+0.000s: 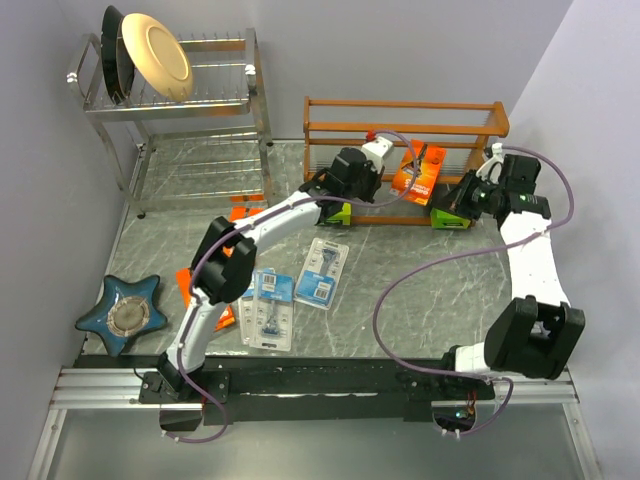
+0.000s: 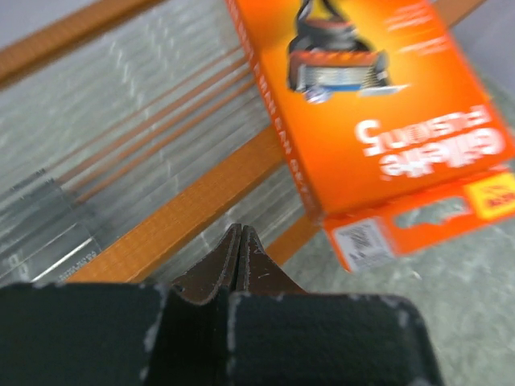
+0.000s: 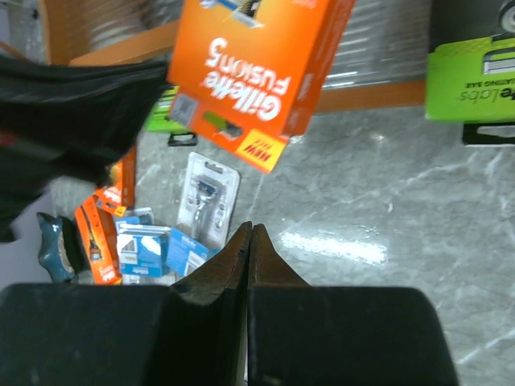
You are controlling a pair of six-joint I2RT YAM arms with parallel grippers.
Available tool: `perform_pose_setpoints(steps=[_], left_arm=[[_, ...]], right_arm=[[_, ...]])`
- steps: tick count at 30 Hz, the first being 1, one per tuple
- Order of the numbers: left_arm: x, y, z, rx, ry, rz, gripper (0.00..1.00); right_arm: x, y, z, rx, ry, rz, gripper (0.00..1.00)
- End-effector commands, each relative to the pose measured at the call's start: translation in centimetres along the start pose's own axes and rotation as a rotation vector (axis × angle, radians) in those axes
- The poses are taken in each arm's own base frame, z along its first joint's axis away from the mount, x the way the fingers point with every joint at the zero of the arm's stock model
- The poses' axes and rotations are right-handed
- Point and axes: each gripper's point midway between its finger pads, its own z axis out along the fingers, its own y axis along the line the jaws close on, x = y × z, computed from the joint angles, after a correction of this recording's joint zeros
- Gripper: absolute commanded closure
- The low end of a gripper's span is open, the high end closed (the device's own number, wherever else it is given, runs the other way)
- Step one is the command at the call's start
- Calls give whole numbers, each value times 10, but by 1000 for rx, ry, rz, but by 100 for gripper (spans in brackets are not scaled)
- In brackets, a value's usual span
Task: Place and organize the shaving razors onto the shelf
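Item: orange Gillette Fusion5 pack, tilted against the front of the wooden shelf, with lime-green boxes laid at the shelf's foot to its left and right. The left gripper and right gripper are clenched shut, with nothing grasped. Blue blister cards and other orange packs are laid on the table, nearer and leftward. Step judged: shelving part done. Next, the tilted pack must be straightened on the shelf
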Motion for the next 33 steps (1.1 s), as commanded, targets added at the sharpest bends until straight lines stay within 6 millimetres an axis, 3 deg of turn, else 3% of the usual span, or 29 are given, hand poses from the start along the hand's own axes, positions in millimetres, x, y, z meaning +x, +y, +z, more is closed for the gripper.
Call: perform_pose_setpoints(steps=[1, 6, 11, 19, 24, 28, 29, 30, 31, 32, 33], left_arm=[[-45, -4, 4, -21, -128, 20, 99], [-44, -15, 11, -4, -139, 5, 99], [-52, -38, 16, 57, -163, -12, 99], [-41, -68, 26, 124, -153, -53, 99], [-41, -69, 28, 98, -158, -68, 99], [-56, -60, 13, 57, -175, -66, 99], [-72, -60, 2, 67, -199, -72, 99], [-63, -53, 0, 72, -205, -93, 99], [-71, -54, -9, 99, -246, -106, 99], [-96, -52, -31, 100, -320, -115, 99], [-80, -48, -33, 90, -314, -92, 99]], right_arm=[[-13, 16, -17, -29, -106, -67, 100], [0, 12, -17, -22, -81, -58, 100], [1, 12, -18, -22, -93, -53, 100], [-1, 11, -25, 0, -110, -73, 100], [-2, 12, -28, 3, -115, -74, 100], [-4, 11, -29, 1, -122, -71, 100], [-5, 12, -29, -2, -124, -72, 100], [-4, 12, -29, -2, -123, -72, 100], [-4, 12, -30, -1, -120, -68, 100], [-5, 13, -31, -3, -121, -72, 100], [-5, 12, -31, -2, -119, -81, 100]])
